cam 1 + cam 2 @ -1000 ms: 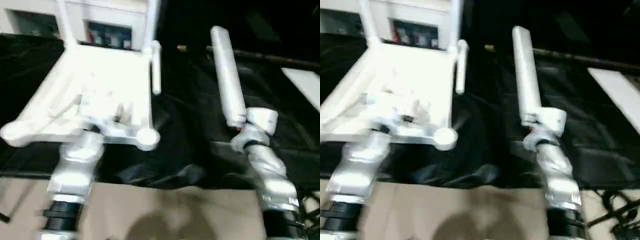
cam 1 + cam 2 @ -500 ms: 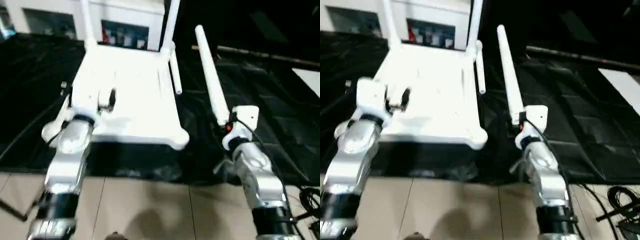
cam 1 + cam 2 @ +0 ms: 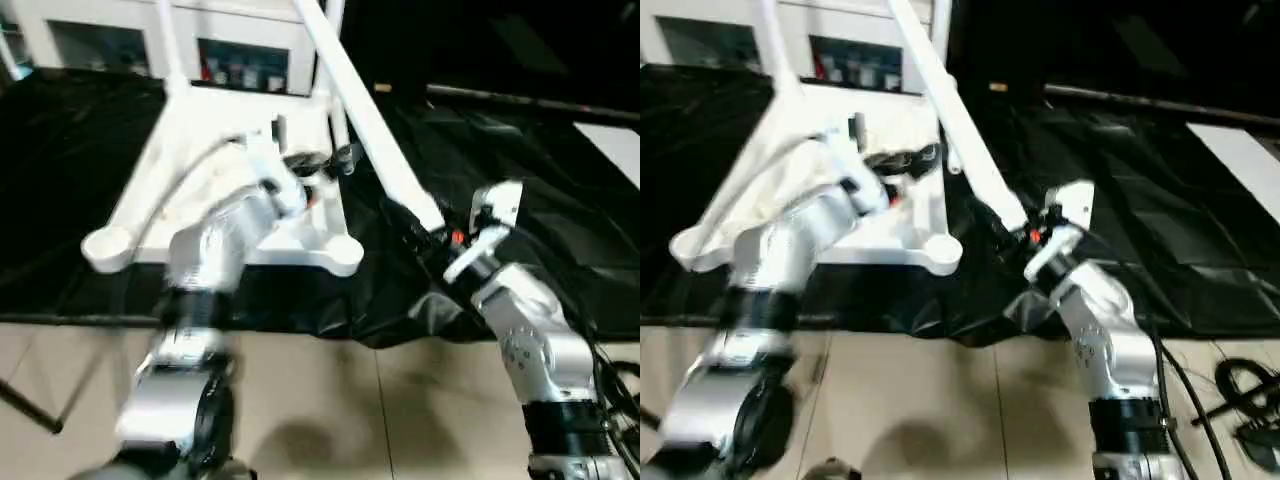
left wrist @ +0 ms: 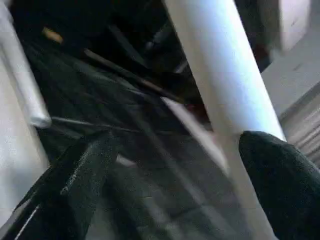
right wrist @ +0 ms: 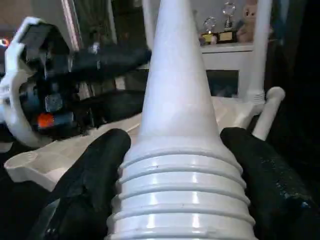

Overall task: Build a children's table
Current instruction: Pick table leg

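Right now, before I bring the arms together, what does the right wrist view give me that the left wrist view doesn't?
Right wrist view alone: the ribbed end of the leg clamped between the right fingers, with the left fingers, the tabletop and the cabinet beyond.
Left wrist view alone: the leg's plain shaft running between the open left fingers, above the black cloth, with a strip of floor at the edge.
Both: the same leg.
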Tool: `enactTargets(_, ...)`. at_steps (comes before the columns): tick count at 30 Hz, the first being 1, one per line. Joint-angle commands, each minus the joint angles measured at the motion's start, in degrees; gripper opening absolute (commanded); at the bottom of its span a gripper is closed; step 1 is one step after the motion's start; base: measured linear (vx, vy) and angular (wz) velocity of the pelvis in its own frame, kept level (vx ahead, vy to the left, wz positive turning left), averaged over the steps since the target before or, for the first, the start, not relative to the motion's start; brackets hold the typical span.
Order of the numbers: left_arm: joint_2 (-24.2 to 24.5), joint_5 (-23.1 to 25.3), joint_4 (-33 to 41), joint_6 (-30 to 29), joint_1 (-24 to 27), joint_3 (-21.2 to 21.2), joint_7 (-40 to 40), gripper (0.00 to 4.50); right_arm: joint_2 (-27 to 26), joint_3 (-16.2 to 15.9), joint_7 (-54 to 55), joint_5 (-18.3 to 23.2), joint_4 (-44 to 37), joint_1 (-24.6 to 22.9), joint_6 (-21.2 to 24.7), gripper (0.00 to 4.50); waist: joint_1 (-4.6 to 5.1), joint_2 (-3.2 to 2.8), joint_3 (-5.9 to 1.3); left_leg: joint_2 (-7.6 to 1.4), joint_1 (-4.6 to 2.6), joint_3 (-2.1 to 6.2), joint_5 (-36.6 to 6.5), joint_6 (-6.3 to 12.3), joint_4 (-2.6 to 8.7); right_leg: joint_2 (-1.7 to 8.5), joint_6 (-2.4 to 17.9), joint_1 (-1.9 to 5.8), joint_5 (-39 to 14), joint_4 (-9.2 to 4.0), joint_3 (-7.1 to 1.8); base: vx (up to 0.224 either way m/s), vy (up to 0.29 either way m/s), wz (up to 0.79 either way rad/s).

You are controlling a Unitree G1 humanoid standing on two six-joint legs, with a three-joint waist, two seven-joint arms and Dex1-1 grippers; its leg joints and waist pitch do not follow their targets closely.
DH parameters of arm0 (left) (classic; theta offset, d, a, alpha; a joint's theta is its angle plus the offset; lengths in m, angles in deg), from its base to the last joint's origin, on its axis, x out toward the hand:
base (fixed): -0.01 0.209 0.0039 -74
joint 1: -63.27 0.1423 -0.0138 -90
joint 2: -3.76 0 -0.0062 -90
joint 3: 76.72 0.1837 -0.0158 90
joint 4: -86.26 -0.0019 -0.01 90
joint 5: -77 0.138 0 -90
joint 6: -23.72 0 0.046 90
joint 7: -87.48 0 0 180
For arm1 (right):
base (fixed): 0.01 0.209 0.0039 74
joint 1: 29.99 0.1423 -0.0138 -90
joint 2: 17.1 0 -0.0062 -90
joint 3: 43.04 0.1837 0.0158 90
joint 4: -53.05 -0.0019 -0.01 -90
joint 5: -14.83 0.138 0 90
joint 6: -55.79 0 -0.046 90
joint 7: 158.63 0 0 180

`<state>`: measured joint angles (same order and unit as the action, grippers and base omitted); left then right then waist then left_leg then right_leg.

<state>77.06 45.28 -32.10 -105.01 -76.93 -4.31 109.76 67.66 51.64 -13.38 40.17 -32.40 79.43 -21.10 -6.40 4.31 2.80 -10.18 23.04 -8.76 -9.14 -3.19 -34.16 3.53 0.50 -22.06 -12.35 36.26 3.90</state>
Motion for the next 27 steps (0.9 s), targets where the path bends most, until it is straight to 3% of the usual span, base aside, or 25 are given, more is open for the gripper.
enactTargets(1,-1.1,-2.7,-1.7,-2.7,-1.9,-1.0,-0.2,4.50,0.4,-0.5,-1.7,0.5,-0.7,0.8,-0.3,2.80,-0.27,-0.61,-3.85,-2.86,-1.24,0.81,-9.2,0.83,4.18,5.15,11.2,2.87,-0.4,-4.27,-2.72,0.000,0.000,0.00)
enactTargets(4,-1.8,-4.7,-2.4,-3.4,-2.7,-2.3,-0.3,4.50,0.6,-0.9,-2.4,0.5,-0.4,1.2,-0.1,2.80,-0.43,-0.65,-3.96,-2.85,-1.49,0.55,-5.3,3.16,3.69,5.13,13.2,3.04,6.4,-3.77,-2.73,0.000,0.000,0.00)
enactTargets(7,-3.0,-10.0,-0.7,-5.9,-3.5,-5.4,-0.7,4.50,0.7,-2.3,-2.8,-0.3,-0.3,1.2,0.2,2.80,-0.51,-0.52,-3.95,-2.92,-1.55,0.36,-4.2,4.32,3.52,5.14,14.4,3.18,8.0,-3.62,-2.68,0.000,0.000,0.00)
enactTargets(8,-3.3,-12.2,0.2,-7.4,-3.7,-6.3,-0.4,4.50,0.6,-2.6,-2.5,-0.7,0.1,1.4,0.1,2.80,-0.52,-0.16,-3.86,-3.02,-1.62,0.32,-4.6,4.47,3.62,5.18,14.8,3.18,7.4,-3.78,-2.64,0.000,0.000,0.00)
enactTargets(9,-3.4,-13.8,0.8,-9.1,-4.0,-7.1,-0.1,4.50,0.3,-2.8,-2.3,-1.1,0.6,1.7,0.0,2.80,-0.58,-0.36,-3.82,-3.06,-1.70,0.26,-5.0,4.27,3.63,5.26,15.3,3.11,6.5,-3.72,-2.67,0.000,0.000,0.00)
enactTargets(10,-3.2,-12.9,1.1,-8.8,-3.7,-6.4,0.2,4.50,0.3,-3.0,-2.3,-1.3,0.9,1.9,0.1,2.80,-0.51,-0.43,-3.71,-3.12,-1.72,0.24,-5.6,4.26,3.73,5.20,15.1,3.02,5.5,-3.89,-2.69,0.000,0.000,0.00)
enactTargets(11,-3.0,-12.1,1.3,-8.4,-3.5,-5.8,0.5,4.50,0.3,-3.2,-2.3,-1.5,1.0,2.0,0.1,2.80,-0.46,-0.02,-3.57,-3.12,-1.77,0.18,-6.8,4.11,3.82,5.16,14.4,3.05,2.9,-4.26,-2.72,0.000,0.000,0.00)
enactTargets(12,-2.9,-11.5,1.7,-7.8,-3.3,-5.2,0.8,4.50,0.2,-3.4,-2.3,-1.8,1.3,2.3,0.1,2.80,-0.52,-0.30,-3.44,-3.16,-1.86,0.18,-7.9,3.53,3.99,5.20,13.6,2.99,0.1,-4.48,-2.80,0.000,0.000,0.00)
enactTargets(15,-2.9,-11.0,2.0,-7.3,-3.3,-5.0,0.7,4.50,0.0,-3.4,-2.2,-1.9,1.5,2.6,0.1,2.80,-0.47,-0.41,-3.34,-3.39,-2.04,0.09,-9.8,1.94,4.23,5.20,12.3,2.77,-3.1,-4.81,-2.89,0.000,0.000,0.00)
enactTargets(17,-2.7,-10.4,1.6,-6.9,-3.5,-4.8,-0.1,4.50,-0.1,-3.4,-2.2,-1.9,1.7,2.8,0.1,2.80,-0.50,-0.43,-3.31,-3.42,-2.09,-0.18,-10.1,1.35,4.24,5.15,11.8,2.64,-3.6,-4.91,-2.94,0.000,0.000,0.00)
enactTargets(18,-2.3,-9.1,1.5,-5.9,-3.3,-3.8,0.0,4.20,0.0,-3.6,-2.2,-2.2,1.8,2.9,0.0,2.80,-0.54,-0.03,-3.32,-3.48,-2.12,-0.26,-10.0,1.11,4.26,5.10,11.5,2.62,-3.5,-4.88,-2.93,0.000,0.000,0.00)
enactTargets(19,-2.3,-9.1,1.5,-5.9,-3.3,-3.8,0.0,4.20,0.0,-3.6,-2.2,-2.2,1.8,2.9,0.0,2.80,-0.69,-0.25,-3.38,-3.47,-2.13,-0.20,-9.8,1.06,4.26,5.16,11.2,2.66,-3.5,-4.82,-2.91,0.000,0.000,0.00)
enactTargets(20,-1.9,-7.6,1.7,-4.9,-3.1,-2.6,0.2,4.13,0.1,-3.9,-2.3,-2.3,1.9,3.0,-0.1,2.80,-0.65,0.07,-3.39,-3.47,-1.99,-0.27,-9.1,1.05,4.25,5.11,10.9,2.71,-2.7,-4.77,-2.94,0.000,0.000,0.00)
enactTargets(21,-1.9,-7.6,1.7,-4.9,-3.1,-2.6,0.2,4.13,0.1,-3.9,-2.3,-2.3,1.9,3.0,-0.1,2.80,-0.78,-0.16,-3.46,-3.49,-1.95,-0.22,-8.4,0.99,4.22,5.19,10.6,2.78,-1.8,-4.60,-2.95,0.000,0.000,0.00)
enactTargets(23,-1.1,-5.3,2.2,-3.8,-2.6,-0.1,0.4,3.94,0.4,-4.5,-2.3,-3.0,2.1,3.0,-0.1,2.80,-0.74,-0.05,-3.52,-3.47,-1.94,-0.22,-7.3,1.12,4.16,5.07,10.6,2.80,0.1,-4.33,-2.90,0.000,0.000,0.00)
enactTargets(27,-0.7,-4.7,1.9,-3.5,-2.8,0.4,-0.3,3.69,0.5,-5.0,-2.0,-3.8,2.4,3.3,-0.2,2.80,-0.76,0.07,-3.51,-3.41,-1.93,-0.29,-6.7,1.21,4.10,5.16,11.0,2.87,1.6,-4.24,-2.89,0.000,0.000,0.00)
